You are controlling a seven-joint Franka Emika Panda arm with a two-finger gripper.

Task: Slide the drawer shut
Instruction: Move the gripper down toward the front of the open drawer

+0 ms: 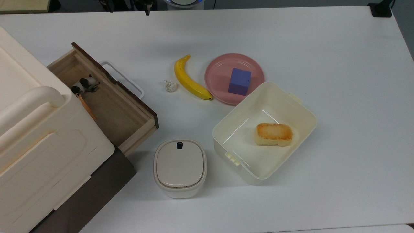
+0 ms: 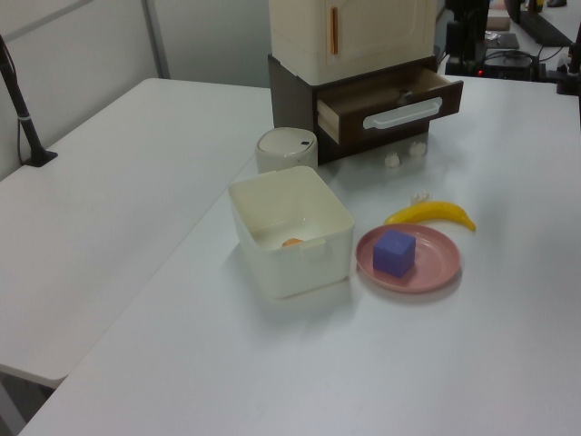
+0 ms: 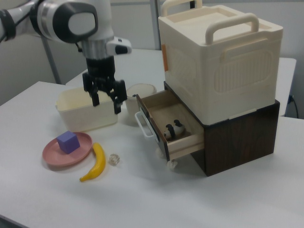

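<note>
we see the drawer point(image 1: 106, 106) pulled out from the dark brown cabinet point(image 3: 247, 137), and it is open. its dark front panel carries a white loop handle point(image 1: 124, 79), and inside, near the cabinet, lies a small black and white toy point(image 1: 84, 84). on top of the cabinet stands a large cream box point(image 3: 221, 61) with a moulded handle.

we take the drawer as our landmark. in the right view the tool point(image 3: 106, 103) hangs in the air above the table point(image 1: 339, 64), to the right view's left of the drawer front and apart from the handle. its two dark fingers point(image 3: 95, 99) point down with a clear gap between them, and they hold nothing.

in the top view, a small cream container with a lid point(image 1: 179, 167) stands just beside the drawer's near corner. further from the drawer, toward the top view's right, is an open cream bin point(image 1: 226, 129) with a piece of bread point(image 1: 274, 134) inside. a banana point(image 1: 189, 79) lies on the table in front of the drawer handle, well apart from it, and a small crumpled white thing point(image 1: 170, 85) lies between the handle and the banana. beyond the banana is a pink plate point(image 1: 220, 74) with a purple cube point(image 1: 239, 81) on it; the plate touches the bin's corner, or is very close to it.
</note>
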